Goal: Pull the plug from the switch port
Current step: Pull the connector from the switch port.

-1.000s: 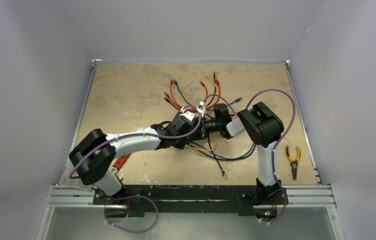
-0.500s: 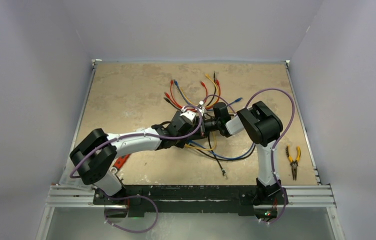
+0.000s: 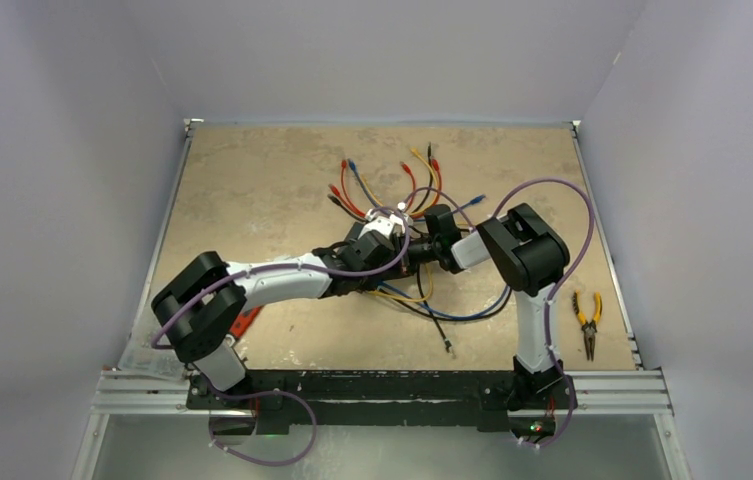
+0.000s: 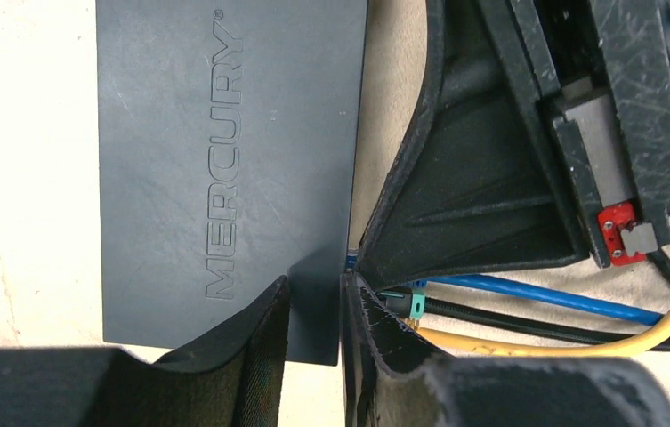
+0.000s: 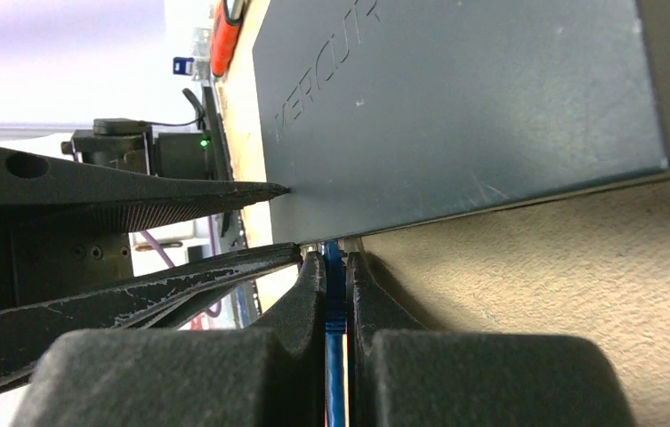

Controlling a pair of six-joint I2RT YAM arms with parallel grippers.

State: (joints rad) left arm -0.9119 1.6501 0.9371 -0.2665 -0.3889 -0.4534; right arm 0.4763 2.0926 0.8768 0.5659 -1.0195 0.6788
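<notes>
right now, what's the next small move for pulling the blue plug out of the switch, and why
Probably close the left gripper firmly on the switch corner before any pull. The right gripper is shut on the blue plug right at the port edge, but the left jaws straddle the corner with a gap showing, so an unbraced switch might slide along with the plug.

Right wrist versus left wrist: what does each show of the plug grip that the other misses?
Right wrist only: the right gripper closed, pinching the blue plug at the edge of the switch. Left wrist only: the yellow cable and black cable trailing alongside, and the gap between the fingers of the left gripper over the switch's corner. Both: the switch's lettered top, the blue cable, parts of both grippers.
</notes>
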